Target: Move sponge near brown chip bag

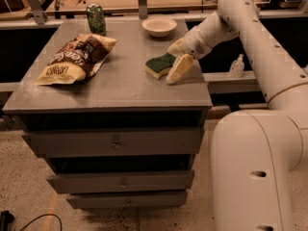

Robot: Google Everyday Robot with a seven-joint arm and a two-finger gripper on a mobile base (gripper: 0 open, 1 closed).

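Note:
The sponge (159, 65), dark green on top with pale yellow foam below, lies on the right half of the grey cabinet top (120, 83). My gripper (174, 57) is at the sponge's right end, low over the top. Its two pale fingers are spread, one finger (179, 68) in front of the sponge's right end and the other behind it. It holds nothing. The brown chip bag (77, 57), dark brown with pale yellow ends, lies on the left half of the top, about a bag's length from the sponge.
A green can (96, 18) stands at the back left of the top and a white bowl (159, 26) at the back right. The cabinet has drawers (115, 141) below. A small bottle (236, 65) stands on the ledge to the right. My arm (260, 47) reaches in from the right.

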